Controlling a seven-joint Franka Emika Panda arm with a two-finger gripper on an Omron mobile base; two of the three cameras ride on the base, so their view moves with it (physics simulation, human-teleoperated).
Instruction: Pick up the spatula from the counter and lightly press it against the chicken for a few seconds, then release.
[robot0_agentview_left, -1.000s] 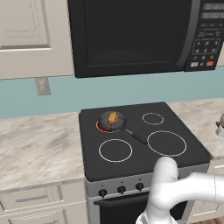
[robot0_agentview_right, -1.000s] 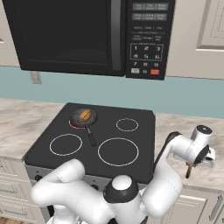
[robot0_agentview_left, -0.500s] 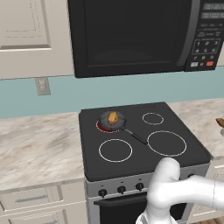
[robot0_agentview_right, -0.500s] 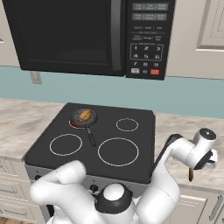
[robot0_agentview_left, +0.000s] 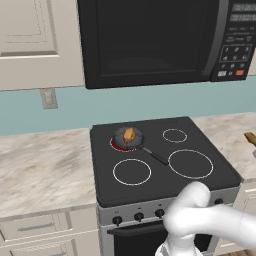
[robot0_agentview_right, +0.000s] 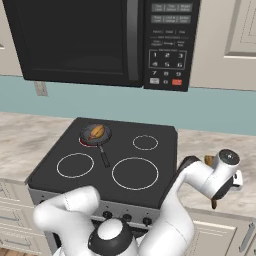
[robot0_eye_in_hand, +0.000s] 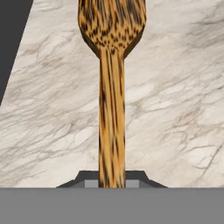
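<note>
Hand view: spatula (robot0_eye_in_hand: 111, 109) runs straight up from my gripper (robot0_eye_in_hand: 112, 183), with the blade far from the tips and the marble counter (robot0_eye_in_hand: 175, 113) beneath.
Jaws: narrow, pinched on the spatula's handle.
Location: over the counter right of the stove (robot0_agentview_right: 165, 145). The chicken (robot0_agentview_right: 98, 131) sits in the pan (robot0_agentview_right: 85, 135) on the far left burner, well apart.
Lift: cannot tell whether the blade is off the counter.
Handling (judgement): wood, stiff, light, not fragile. The smooth handle may swivel in the pinch.
Hold: the blade end makes a long lever, so press gently.
</note>
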